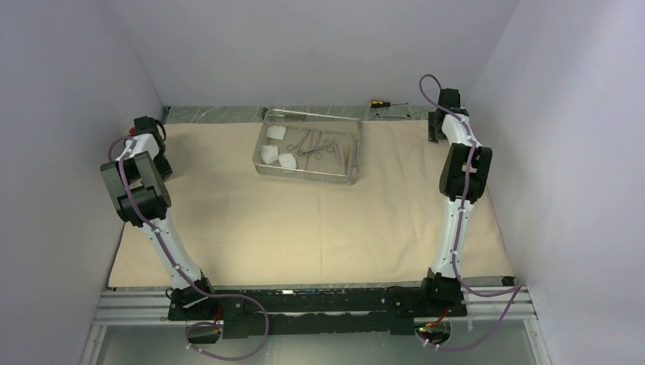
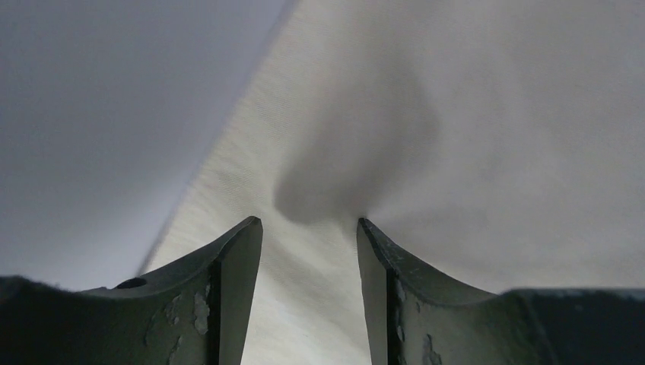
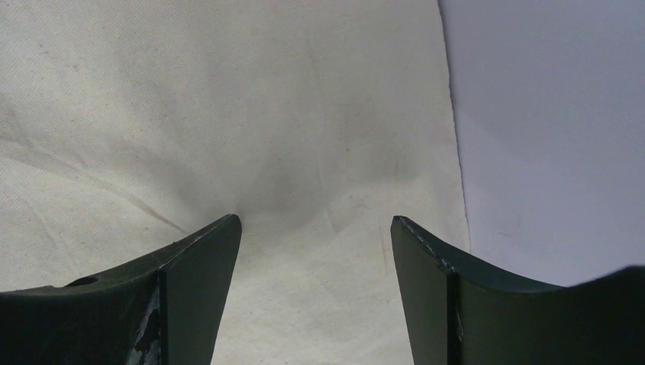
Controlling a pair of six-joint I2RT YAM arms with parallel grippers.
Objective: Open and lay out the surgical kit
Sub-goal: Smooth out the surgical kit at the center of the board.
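The beige wrap cloth lies spread flat over the table. The steel wire-mesh tray stands on it at the back centre. Inside are three white gauze pads, ring-handled clamps and slim tweezers. My left gripper hovers low over the cloth's far left corner. In the left wrist view the gripper is open, with only cloth under it. My right gripper is at the far right corner. In the right wrist view it is open wide over the cloth near its right edge.
A yellow-handled screwdriver lies behind the cloth at the back, beside a slim wrench. Pale walls close in on the left, right and back. The cloth's near edge ends just before the arms' base rail.
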